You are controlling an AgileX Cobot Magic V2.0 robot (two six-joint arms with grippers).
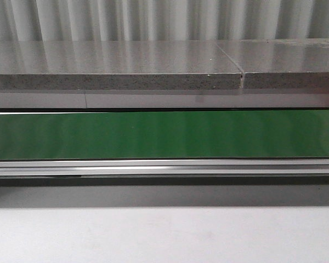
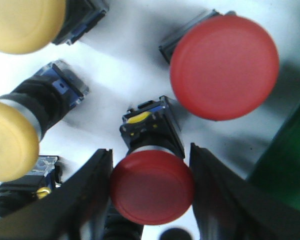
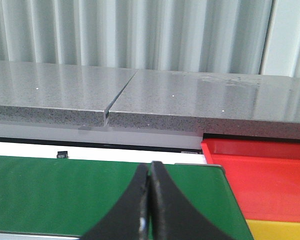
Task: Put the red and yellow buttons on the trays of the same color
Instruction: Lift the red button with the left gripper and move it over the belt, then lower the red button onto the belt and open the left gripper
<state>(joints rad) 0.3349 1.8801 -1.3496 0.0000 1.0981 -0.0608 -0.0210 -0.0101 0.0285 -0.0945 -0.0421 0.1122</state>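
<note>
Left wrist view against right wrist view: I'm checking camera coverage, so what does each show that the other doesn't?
Only the left wrist view shows the buttons: the left gripper is closed on a red button, with a second red button and two yellow buttons nearby on a white surface.

Only the right wrist view shows the shut right gripper, the red tray, a yellow tray edge, and the grey stone ledge.

Both show something green: the belt there, and a green patch here, probably the same belt.
</note>
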